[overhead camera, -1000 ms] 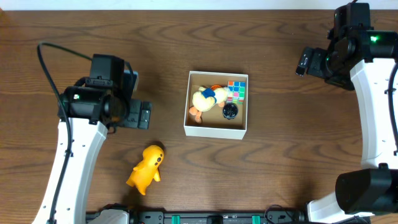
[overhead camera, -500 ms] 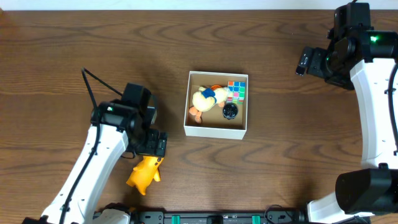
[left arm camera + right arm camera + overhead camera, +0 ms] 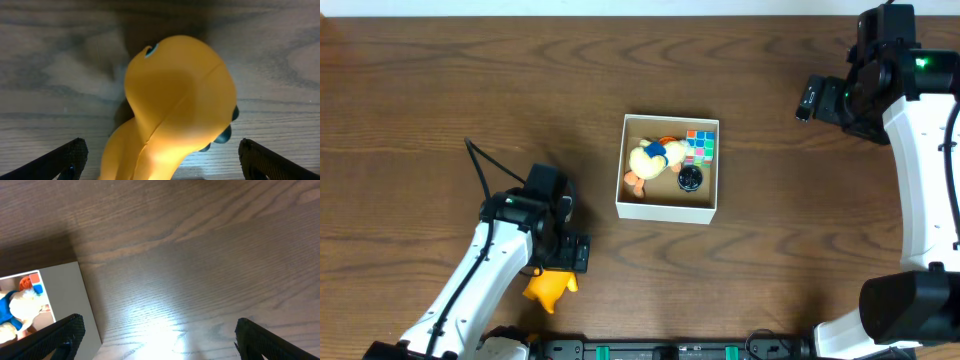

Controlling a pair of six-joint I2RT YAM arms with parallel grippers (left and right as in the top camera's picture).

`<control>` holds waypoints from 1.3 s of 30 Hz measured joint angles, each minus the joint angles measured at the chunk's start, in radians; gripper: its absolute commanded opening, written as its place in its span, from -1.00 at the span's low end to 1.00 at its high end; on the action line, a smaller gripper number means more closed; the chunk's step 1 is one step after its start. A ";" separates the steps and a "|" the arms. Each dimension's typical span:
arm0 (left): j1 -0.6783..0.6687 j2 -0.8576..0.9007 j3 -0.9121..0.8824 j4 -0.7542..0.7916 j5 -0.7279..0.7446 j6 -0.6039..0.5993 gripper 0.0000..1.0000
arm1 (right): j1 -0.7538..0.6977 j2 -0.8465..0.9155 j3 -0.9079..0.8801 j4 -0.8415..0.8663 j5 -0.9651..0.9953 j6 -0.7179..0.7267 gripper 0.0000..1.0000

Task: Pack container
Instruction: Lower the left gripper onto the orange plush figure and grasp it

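**Left fingers spread around a yellow toy, container well apart**

The left gripper hung low over the wooden table, its fingers wide apart. A yellow toy figure lay between them with a gap on each side. The container sat well apart, beyond those fingers. It held a plush duck, a coloured cube and a small black round thing. Farther off, the right gripper was also spread wide over bare wood, with the container's white wall out past one fingertip.
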 measured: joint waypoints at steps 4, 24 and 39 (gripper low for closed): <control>0.000 0.000 -0.015 0.011 0.011 -0.011 0.96 | 0.000 0.000 0.000 0.000 0.000 0.000 0.98; 0.000 0.085 -0.044 0.056 0.016 -0.063 0.37 | 0.000 0.000 0.000 -0.006 0.000 0.000 0.99; 0.000 0.085 -0.044 0.056 0.018 -0.061 -0.70 | 0.000 0.000 0.000 -0.010 0.000 0.000 0.99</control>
